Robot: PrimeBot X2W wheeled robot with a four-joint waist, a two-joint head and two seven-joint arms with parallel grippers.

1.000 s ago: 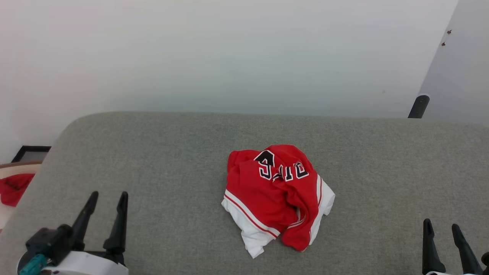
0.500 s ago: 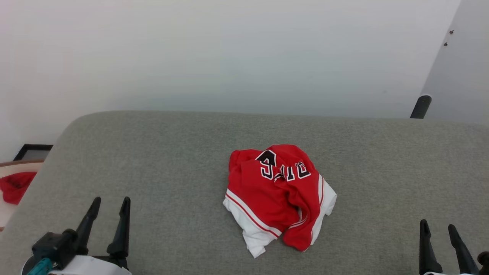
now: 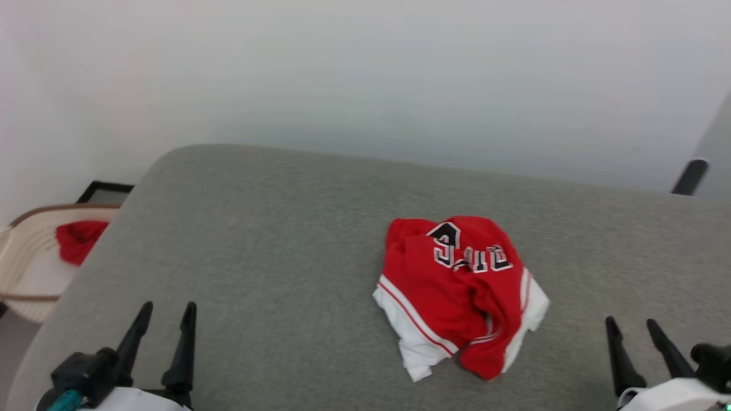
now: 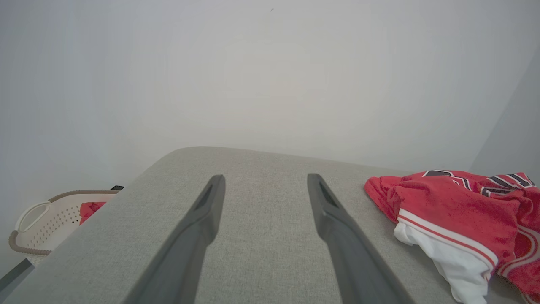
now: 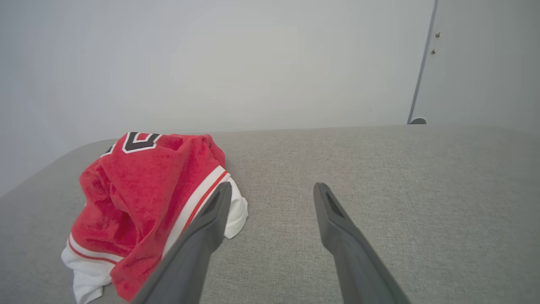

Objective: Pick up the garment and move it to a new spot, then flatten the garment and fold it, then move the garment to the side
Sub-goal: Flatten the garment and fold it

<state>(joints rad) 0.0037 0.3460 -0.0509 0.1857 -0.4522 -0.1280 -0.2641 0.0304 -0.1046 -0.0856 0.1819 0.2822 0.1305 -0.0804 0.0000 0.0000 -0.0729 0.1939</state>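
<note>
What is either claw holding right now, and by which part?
Nothing. Both the left claw and right claw are open and empty; the garment lies crumpled, untouched.

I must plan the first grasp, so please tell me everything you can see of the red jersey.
The jersey is red, knit-looking fabric with white sleeves, red-striped trim and black white-outlined letters on top. It lies crumpled in a loose heap, not flattened, on the grey cushion, away from its edges. Nothing but the cushion touches it.
</note>
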